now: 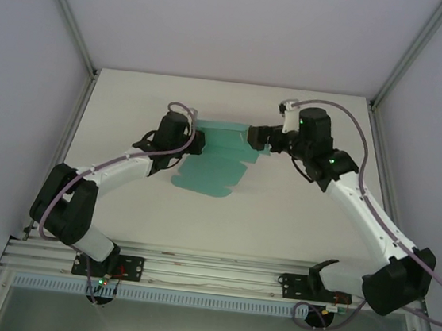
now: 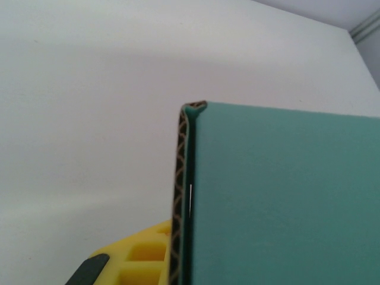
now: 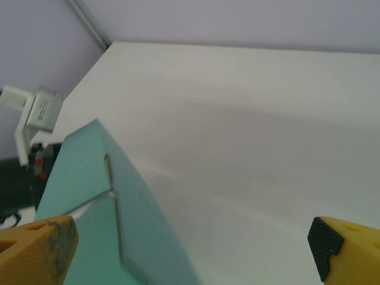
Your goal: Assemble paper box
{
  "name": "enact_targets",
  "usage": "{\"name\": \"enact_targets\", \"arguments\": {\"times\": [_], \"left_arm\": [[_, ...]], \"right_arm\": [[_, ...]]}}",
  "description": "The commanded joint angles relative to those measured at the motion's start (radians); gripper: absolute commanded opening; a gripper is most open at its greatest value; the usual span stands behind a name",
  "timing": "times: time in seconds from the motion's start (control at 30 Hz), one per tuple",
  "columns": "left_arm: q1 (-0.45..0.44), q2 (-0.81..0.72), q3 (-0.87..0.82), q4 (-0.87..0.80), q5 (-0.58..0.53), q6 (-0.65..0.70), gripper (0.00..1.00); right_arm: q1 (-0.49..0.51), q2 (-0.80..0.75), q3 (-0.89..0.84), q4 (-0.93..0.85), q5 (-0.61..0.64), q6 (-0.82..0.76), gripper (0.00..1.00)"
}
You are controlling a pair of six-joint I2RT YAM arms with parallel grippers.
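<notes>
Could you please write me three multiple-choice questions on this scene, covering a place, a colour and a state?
1. Where is the paper box? A between the left gripper and the right gripper; B at the table's near edge; C in the far-left corner.
2. Its colour? A red; B teal-green; C white.
3. The right gripper is: A shut; B open; C holding a cup.
Answers: 1 A, both flank it in the top view; 2 B, the card is teal; 3 B, its fingers stand wide apart.

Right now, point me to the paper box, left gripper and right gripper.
paper box (image 1: pixel 217 165), top view, middle of the teal card.
left gripper (image 1: pixel 198 140), top view, between its fingertips at the box's left edge.
right gripper (image 1: pixel 254 137), top view, between its fingertips at the box's upper right.
</notes>
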Motion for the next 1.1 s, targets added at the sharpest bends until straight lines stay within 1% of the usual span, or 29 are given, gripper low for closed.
{"name": "enact_targets", "arguments": {"times": [0.0, 0.07, 0.13, 0.2, 0.27, 0.33, 0.43, 0.5, 0.53, 0.57, 0.63, 0.73, 0.83, 0.93, 1.07], "left_arm": [[0.026, -0.030, -0.011, 0.093, 0.134, 0.005, 0.00], [0.034, -0.030, -0.016, 0.101, 0.161, 0.000, 0.00], [0.049, -0.017, -0.010, 0.087, 0.175, -0.003, 0.00], [0.051, -0.010, -0.004, 0.077, 0.195, 0.025, 0.00], [0.051, -0.018, -0.034, 0.144, 0.250, 0.041, 0.00], [0.051, -0.030, -0.068, 0.210, 0.292, 0.045, 0.00], [0.051, -0.041, -0.073, 0.208, 0.314, 0.068, 0.00], [0.050, -0.045, -0.073, 0.204, 0.315, 0.072, 0.00], [0.050, -0.046, -0.073, 0.202, 0.307, 0.071, 0.00], [0.051, -0.045, -0.070, 0.196, 0.305, 0.075, 0.00], [0.049, -0.045, -0.069, 0.196, 0.298, 0.077, 0.00], [0.050, -0.036, -0.054, 0.161, 0.256, 0.066, 0.00], [0.050, -0.022, -0.036, 0.122, 0.191, 0.047, 0.00], [0.046, -0.017, -0.042, 0.126, 0.159, 0.034, 0.00], [0.045, -0.016, -0.050, 0.137, 0.157, 0.034, 0.00]], "right_arm": [[-0.008, -0.043, -0.023, -0.054, -0.015, -0.033, 1.00], [-0.015, -0.053, -0.035, -0.061, 0.022, -0.024, 0.99], [-0.023, -0.062, -0.049, -0.057, 0.012, -0.017, 0.99], [-0.031, -0.057, -0.046, -0.057, 0.007, 0.004, 0.96], [-0.044, -0.031, -0.028, -0.059, 0.000, 0.046, 0.94], [-0.065, 0.008, 0.000, -0.079, -0.044, 0.074, 0.91], [-0.086, 0.074, 0.050, -0.124, -0.104, 0.087, 0.88], [-0.087, 0.114, 0.081, -0.147, -0.129, 0.090, 0.86], [-0.087, 0.126, 0.092, -0.154, -0.160, 0.079, 0.86], [-0.087, 0.132, 0.095, -0.146, -0.194, 0.074, 0.86], [-0.087, 0.126, 0.085, -0.102, -0.215, 0.090, 0.85], [-0.087, 0.106, 0.099, -0.089, -0.209, 0.100, 0.86], [-0.087, 0.061, 0.093, -0.061, -0.194, 0.101, 0.90], [-0.086, 0.018, 0.076, -0.001, -0.185, 0.140, 0.93], [-0.085, 0.010, 0.094, 0.061, -0.208, 0.167, 0.95]]}}
